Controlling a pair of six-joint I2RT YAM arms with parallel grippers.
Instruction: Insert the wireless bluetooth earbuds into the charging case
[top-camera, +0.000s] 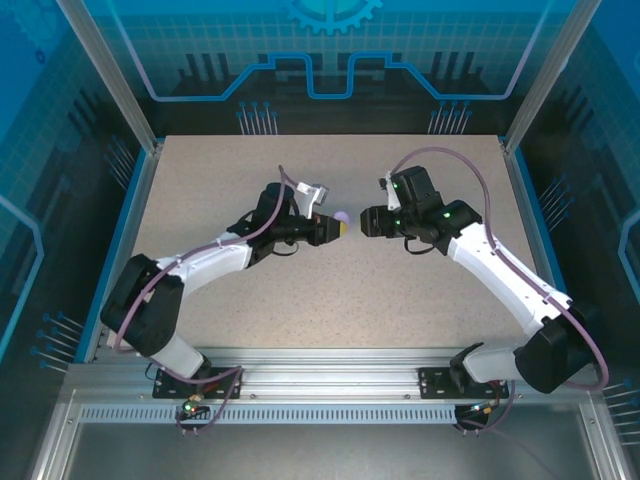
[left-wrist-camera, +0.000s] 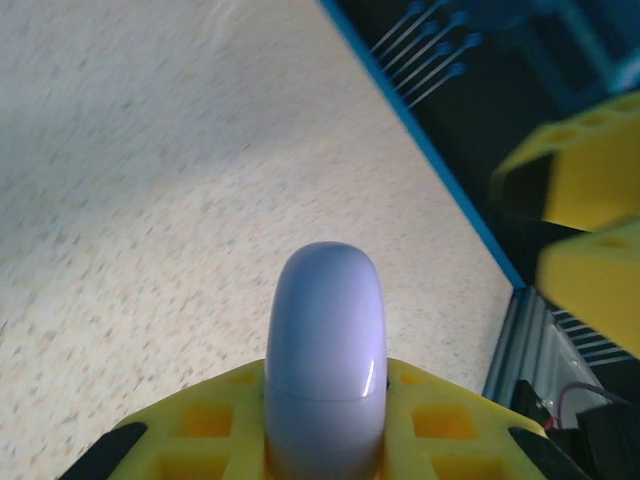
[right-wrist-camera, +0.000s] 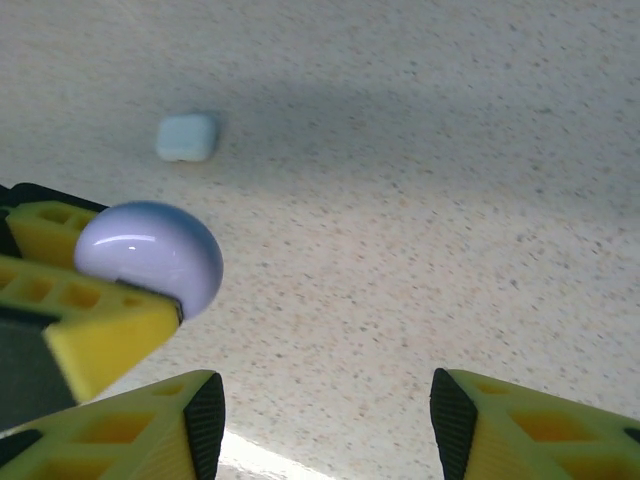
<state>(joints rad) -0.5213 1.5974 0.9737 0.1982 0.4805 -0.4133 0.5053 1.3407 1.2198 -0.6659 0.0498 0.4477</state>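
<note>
— Speckled beige table, blue-walled enclosure behind. Entered?
— Entered. Item two: left gripper, held above mid-table. Its yellow fingers are clamped on the charging case, which is lavender and rounded, with its lid shut along a thin seam. The domed end sticks out past the fingertips.
— Item three?
— Right gripper, facing the left one and close to it. Jaws parted, nothing between them.
— Earbuds?
— One tiny pale earbud, lying on the table beyond the held case in the right wrist view, apart from both grippers.
</note>
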